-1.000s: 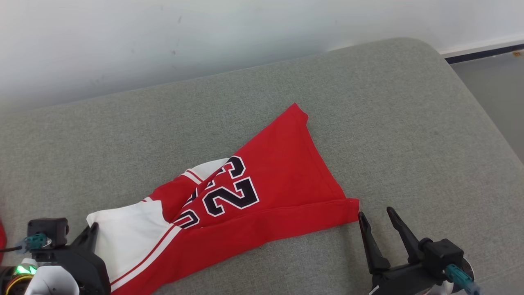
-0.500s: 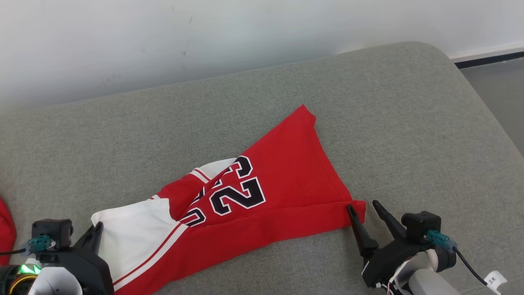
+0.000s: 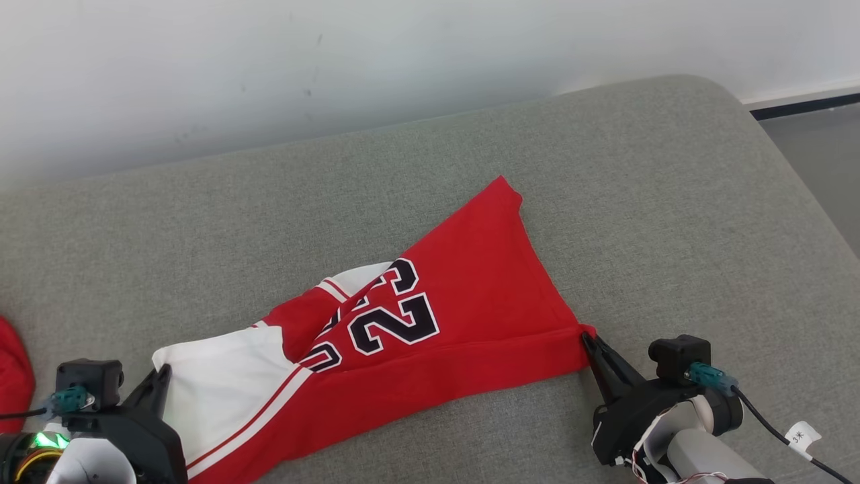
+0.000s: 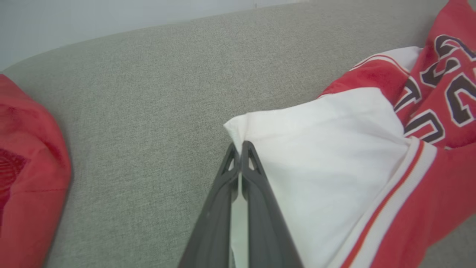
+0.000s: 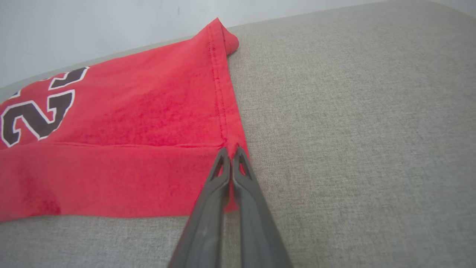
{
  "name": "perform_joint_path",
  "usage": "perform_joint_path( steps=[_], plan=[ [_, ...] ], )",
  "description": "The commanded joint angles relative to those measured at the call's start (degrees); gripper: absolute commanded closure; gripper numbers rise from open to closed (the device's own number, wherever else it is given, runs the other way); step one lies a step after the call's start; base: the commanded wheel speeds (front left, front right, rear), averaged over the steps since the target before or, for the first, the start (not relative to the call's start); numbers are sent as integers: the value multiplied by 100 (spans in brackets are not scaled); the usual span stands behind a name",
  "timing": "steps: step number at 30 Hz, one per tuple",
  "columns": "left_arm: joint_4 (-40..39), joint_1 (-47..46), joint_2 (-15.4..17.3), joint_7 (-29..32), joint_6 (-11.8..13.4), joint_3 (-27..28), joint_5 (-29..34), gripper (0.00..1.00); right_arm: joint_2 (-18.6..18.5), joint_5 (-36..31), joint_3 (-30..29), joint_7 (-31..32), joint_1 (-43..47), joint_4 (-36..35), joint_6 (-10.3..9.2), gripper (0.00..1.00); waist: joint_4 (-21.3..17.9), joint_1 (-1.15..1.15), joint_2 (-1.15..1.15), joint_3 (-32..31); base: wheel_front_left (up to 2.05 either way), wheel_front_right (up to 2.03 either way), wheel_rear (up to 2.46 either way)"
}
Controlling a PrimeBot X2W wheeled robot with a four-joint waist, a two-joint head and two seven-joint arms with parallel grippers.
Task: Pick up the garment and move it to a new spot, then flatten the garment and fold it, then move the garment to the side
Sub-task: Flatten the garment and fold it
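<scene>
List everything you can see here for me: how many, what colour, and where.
jersey: one, red and white with black numerals, lying crumpled across the middle of the cushion
second cloth: one, red, at the cushion's left edge, apart from the jersey
cushion: one, grey fabric, under both cloths
wall: one, white, behind the cushion
skirting strip: one, dark, at the foot of the wall, far right
floor: grey, far right, beside the cushion
left gripper: one, dark, shut on the jersey's white corner
right gripper: one, dark, shut on the jersey's red hem corner
</scene>
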Motion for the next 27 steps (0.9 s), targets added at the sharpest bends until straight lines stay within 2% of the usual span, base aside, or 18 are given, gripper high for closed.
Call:
perform_joint_path(
  steps=[1, 7, 18, 24, 27],
  plan=[
    [-13, 110, 56, -54, 31, -13, 10, 100, -44, 1, 31, 1, -37, 10, -4, 100, -5, 0, 0, -33, 0, 0, 0],
    [-200, 27, 119, -402, -5, 23, 44, 100, -170, -223, -143, 0, -32, -351, -4, 100, -25, 0, 0, -150, 0, 0, 0],
    [-862, -424, 203, -1309, -110, 132, 33, 100, -589, -604, -852, 0, -4, -1610, -4, 100, -56, 0, 0, -571, 0, 0, 0],
    [-1218, -958, 390, -1495, -255, 179, 38, 100, -907, -396, -911, 1, -365, -2064, -4, 100, -70, 0, 0, -736, 0, 0, 0],
    [-1391, -1295, 429, -1422, -383, 218, -169, 100, -1090, -185, -910, 0, -673, -2263, -4, 100, -90, 0, 0, -800, 0, 0, 0]
  ],
)
